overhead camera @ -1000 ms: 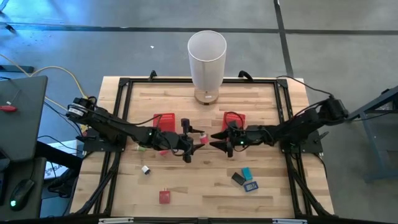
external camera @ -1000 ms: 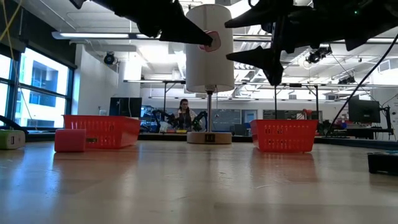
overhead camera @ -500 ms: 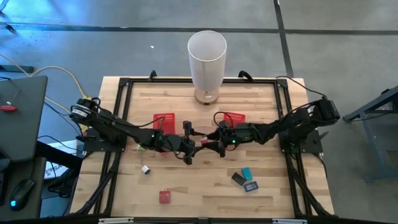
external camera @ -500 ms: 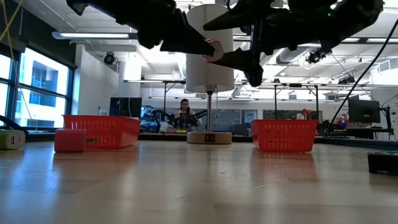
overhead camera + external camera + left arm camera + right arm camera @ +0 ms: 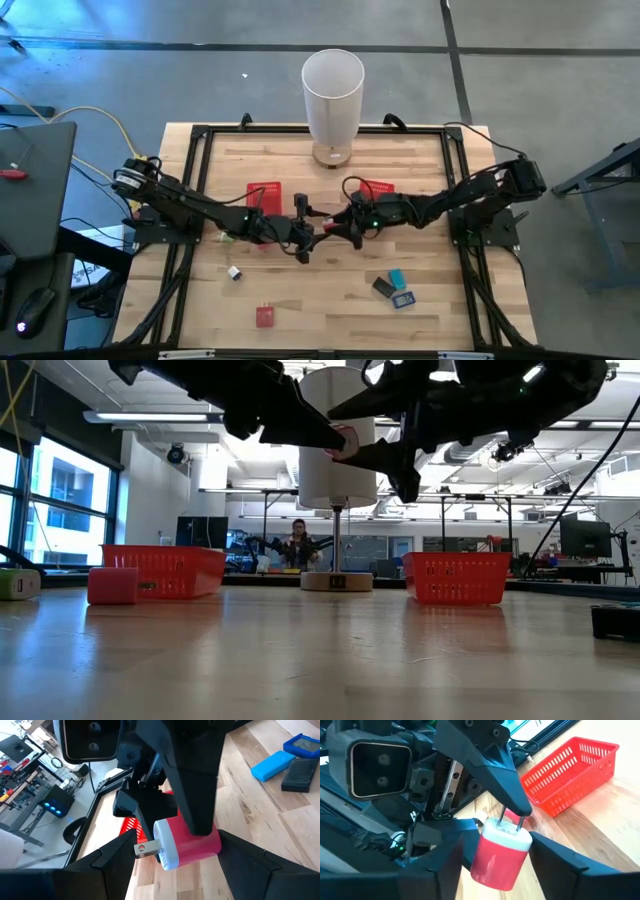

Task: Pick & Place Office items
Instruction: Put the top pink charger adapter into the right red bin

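Note:
A pink charger plug (image 5: 192,845) with a white prong end hangs in the air over the middle of the table (image 5: 300,300), between both grippers. My left gripper (image 5: 318,232) reaches in from the table's left and is shut on it. My right gripper (image 5: 336,228) comes from the right and has its fingers closed about the same plug (image 5: 497,855). In the low view the plug (image 5: 345,440) shows where the two grippers' fingers meet. Other office items lie on the table near its front: a red block (image 5: 264,316), a small white piece (image 5: 233,272), and teal (image 5: 398,277), black (image 5: 383,288) and blue (image 5: 404,299) pieces. My left gripper pinches the plug end to end, one finger against the metal prongs (image 5: 145,849) and the other at the pink base end (image 5: 216,842). Its fingers come level from the table's left. The plug is clear of the table. My right gripper has one finger on each long side of the pink body (image 5: 520,857), across the line of the left gripper's hold. Its fingers (image 5: 192,795) come about level from the table's right. One pad lies on the body; whether the other touches I cannot tell.
Two red mesh baskets (image 5: 265,192) (image 5: 378,188) stand on the table behind the grippers. A tall white cylinder (image 5: 332,100) stands at the far edge. A green piece (image 5: 222,238) lies under the left arm. A person sits in the room beyond the table.
My right gripper has gone toward the table's left, up to the plug held by my left gripper, and its fingers have drawn in around the plug. The plug and my left gripper have stayed in place.

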Controlling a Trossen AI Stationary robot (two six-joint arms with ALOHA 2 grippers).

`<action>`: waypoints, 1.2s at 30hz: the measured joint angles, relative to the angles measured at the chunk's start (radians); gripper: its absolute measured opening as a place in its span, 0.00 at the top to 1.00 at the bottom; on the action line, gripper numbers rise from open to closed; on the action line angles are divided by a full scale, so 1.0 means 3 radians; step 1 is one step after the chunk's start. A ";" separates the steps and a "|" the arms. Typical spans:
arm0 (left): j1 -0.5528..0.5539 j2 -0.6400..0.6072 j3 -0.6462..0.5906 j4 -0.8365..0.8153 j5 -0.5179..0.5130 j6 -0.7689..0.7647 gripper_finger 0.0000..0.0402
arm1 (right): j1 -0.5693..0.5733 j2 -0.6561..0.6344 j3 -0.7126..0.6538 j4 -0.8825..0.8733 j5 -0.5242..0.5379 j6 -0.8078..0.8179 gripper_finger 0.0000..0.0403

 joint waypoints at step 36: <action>-0.0002 -0.0001 0.0003 0.0013 0.0010 0.0197 0.37 | 0.0003 -0.0001 -0.0003 -0.0042 -0.0059 -0.0184 0.69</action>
